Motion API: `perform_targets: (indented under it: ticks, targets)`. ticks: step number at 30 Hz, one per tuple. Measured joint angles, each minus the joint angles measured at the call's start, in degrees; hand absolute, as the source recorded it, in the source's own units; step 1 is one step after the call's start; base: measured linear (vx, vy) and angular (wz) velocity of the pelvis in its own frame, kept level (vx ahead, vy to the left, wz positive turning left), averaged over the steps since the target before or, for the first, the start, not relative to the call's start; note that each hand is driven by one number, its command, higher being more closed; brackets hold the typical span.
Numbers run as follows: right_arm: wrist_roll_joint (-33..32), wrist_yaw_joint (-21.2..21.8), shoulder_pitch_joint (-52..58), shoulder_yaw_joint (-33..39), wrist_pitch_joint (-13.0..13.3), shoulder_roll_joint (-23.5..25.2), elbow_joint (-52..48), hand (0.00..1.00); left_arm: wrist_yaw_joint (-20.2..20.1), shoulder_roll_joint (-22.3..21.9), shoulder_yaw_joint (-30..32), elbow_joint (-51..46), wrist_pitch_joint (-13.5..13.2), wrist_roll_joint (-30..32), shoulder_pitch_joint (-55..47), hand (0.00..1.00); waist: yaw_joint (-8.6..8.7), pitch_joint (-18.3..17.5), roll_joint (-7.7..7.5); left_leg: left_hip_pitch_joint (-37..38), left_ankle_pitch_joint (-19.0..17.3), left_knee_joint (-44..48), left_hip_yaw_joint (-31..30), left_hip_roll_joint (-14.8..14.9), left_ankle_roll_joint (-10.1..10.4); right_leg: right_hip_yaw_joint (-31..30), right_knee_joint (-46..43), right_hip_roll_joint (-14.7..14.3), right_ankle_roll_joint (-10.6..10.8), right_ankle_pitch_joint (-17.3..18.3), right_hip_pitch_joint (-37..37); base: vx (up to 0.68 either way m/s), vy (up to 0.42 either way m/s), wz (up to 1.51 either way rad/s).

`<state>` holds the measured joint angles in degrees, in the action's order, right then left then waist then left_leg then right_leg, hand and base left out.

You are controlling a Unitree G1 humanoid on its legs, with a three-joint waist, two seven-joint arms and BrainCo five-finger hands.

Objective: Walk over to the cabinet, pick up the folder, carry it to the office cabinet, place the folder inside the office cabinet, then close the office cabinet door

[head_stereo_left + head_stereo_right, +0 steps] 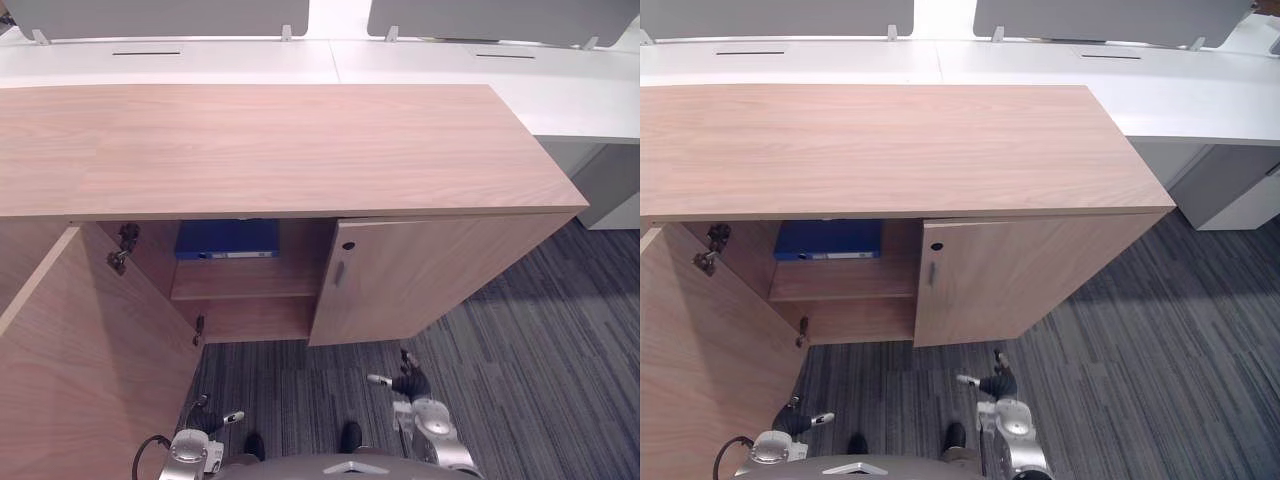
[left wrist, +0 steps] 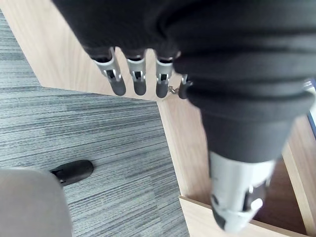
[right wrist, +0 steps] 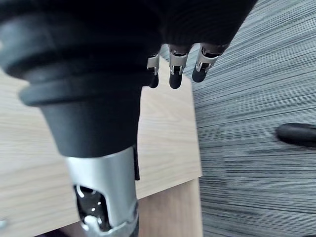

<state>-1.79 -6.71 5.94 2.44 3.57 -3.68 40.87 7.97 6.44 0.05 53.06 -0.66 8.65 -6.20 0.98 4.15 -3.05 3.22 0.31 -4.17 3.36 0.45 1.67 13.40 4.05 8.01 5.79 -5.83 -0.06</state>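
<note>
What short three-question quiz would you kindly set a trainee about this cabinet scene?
1. True or false: the flat blue folder sits on a shelf inside the light-brown wooden cabinet.
2. The open cabinet door is on the robot's: A left, B right.
3. Fill in: the left hand and right hand both hold ____.
Key: 1 true; 2 A; 3 nothing.
</note>
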Motion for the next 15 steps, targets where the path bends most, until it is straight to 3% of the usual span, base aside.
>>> perform_targets:
  ticks: [10, 15]
  targets:
    - [0.0, 0.0, 1.7, 1.2, -1.5, 0.0, 7.6, 0.0, 0.0, -0.7, 1.3, 1.8, -0.1, -1.1, 0.2, 0.0, 0.4, -0.2, -0.21, 1.9, 0.0, 0.0, 3.0, 0.2, 0.1, -3.2, -1.1, -0.2, -0.1, 0.0, 0.0, -0.07, -0.01, -0.16]
    - [-0.1, 0.0, 0.4, 1.9, -1.5, 0.0, 9.3, 0.0, 0.0, -0.6, 2.2, 1.9, 0.0, -1.8, 0.6, 0.0, 1.02, 0.1, -0.68, -2.1, -0.6, 2.4, 3.0, 0.3, 0.4, -4.6, -8.0, 0.6, 0.0, 3.1, -6.1, -0.1, -0.02, 0.01]
